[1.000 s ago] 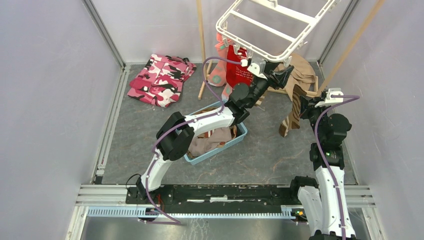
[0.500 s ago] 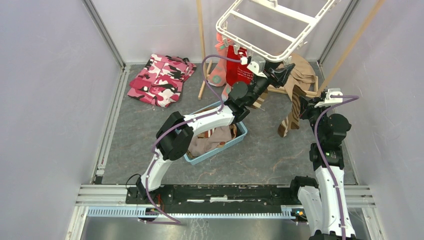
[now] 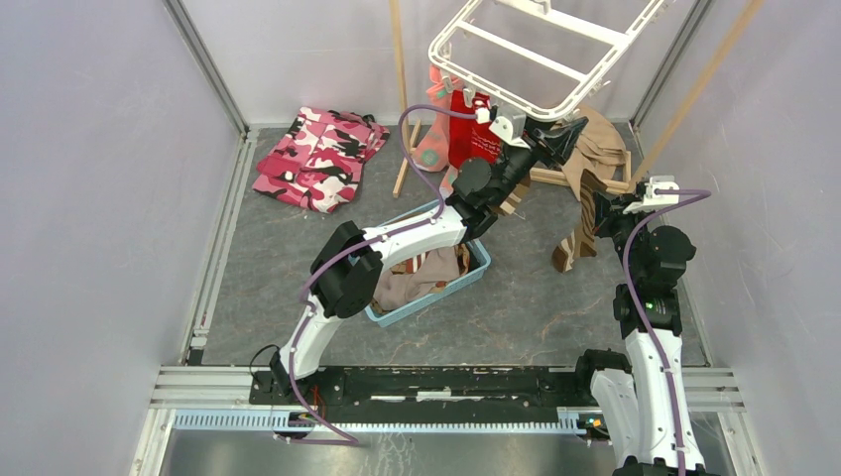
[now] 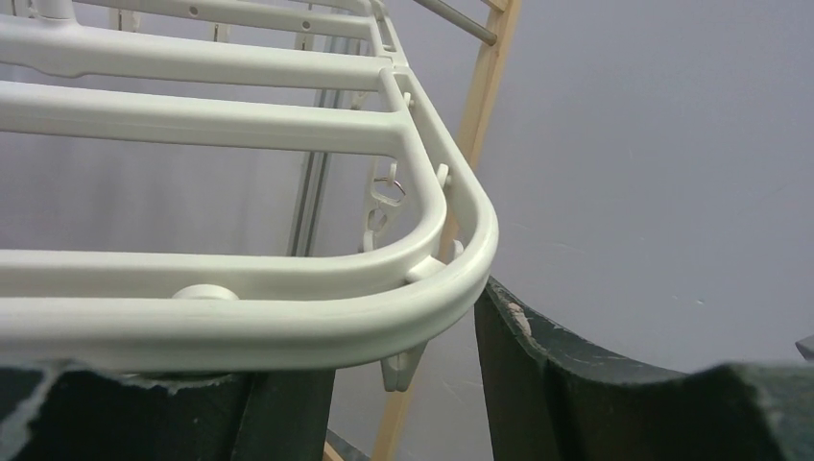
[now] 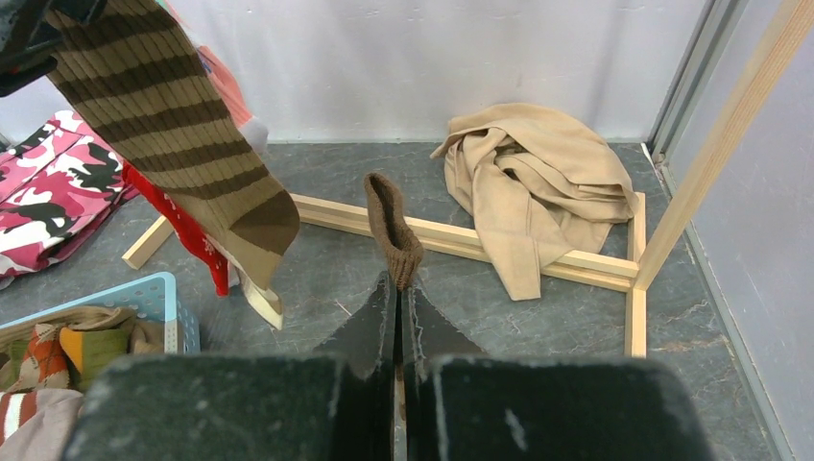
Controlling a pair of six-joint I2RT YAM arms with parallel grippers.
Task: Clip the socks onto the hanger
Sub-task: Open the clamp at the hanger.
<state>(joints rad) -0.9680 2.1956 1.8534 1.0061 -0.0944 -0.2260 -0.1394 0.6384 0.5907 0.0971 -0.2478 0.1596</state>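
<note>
The white hanger [image 3: 540, 59] hangs high at the back. My left gripper [image 3: 563, 134] is raised to its near corner. In the left wrist view the hanger rim [image 4: 288, 327] crosses just above the gripper [image 4: 408, 408], which is open, with a small clip peg [image 4: 399, 365] dangling between the fingers and gaps on both sides. My right gripper [image 5: 395, 285] is shut on the cuff of a brown sock [image 5: 392, 230]. A brown-and-cream striped sock [image 5: 173, 125] hangs at the upper left, its top out of frame. A red sock [image 3: 476, 139] and a salmon-pink sock [image 3: 434, 139] hang from the hanger's left end.
A blue basket [image 3: 479, 270] with clothes sits under the left arm. A pink camouflage garment [image 3: 319, 157] lies at the back left. A tan cloth [image 5: 538, 173] is draped over the wooden stand's base [image 5: 461, 235]. Wooden poles [image 3: 400, 89] rise beside the hanger.
My left gripper has risen slightly toward the hanger's corner and its jaws have narrowed a little. The right arm and its sock have not moved.
</note>
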